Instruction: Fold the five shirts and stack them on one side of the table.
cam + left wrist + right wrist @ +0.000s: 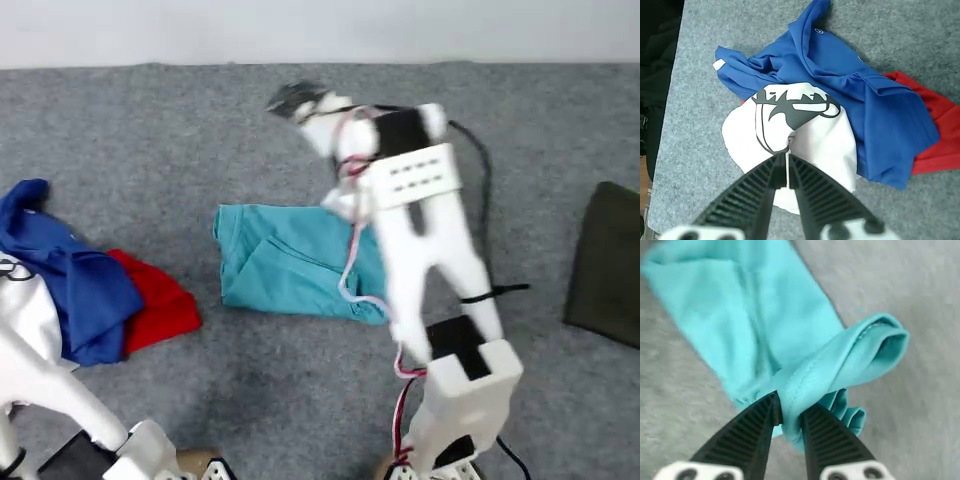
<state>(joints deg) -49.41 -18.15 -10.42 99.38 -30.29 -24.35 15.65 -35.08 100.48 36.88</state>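
Observation:
A teal shirt (290, 260) lies roughly folded mid-table, and my right gripper (789, 412) is shut on a bunched fold of this teal shirt (840, 365) at its right edge. In the high view the right gripper (345, 205) hangs over that edge. At the table's left lie a blue shirt (855, 80), a red shirt (935, 130) under it and a white shirt (810, 145) with a black print. My left gripper (789, 162) is shut, its tips just over the white shirt; I cannot tell if cloth is pinched. A dark green shirt (608, 265) lies folded at the right edge.
Grey felt (150, 130) covers the table, with bare room along the back and in front of the teal shirt. Cables (480, 150) trail from the right arm. The blue shirt (70, 270) and red shirt (155, 300) overlap near the left arm's base.

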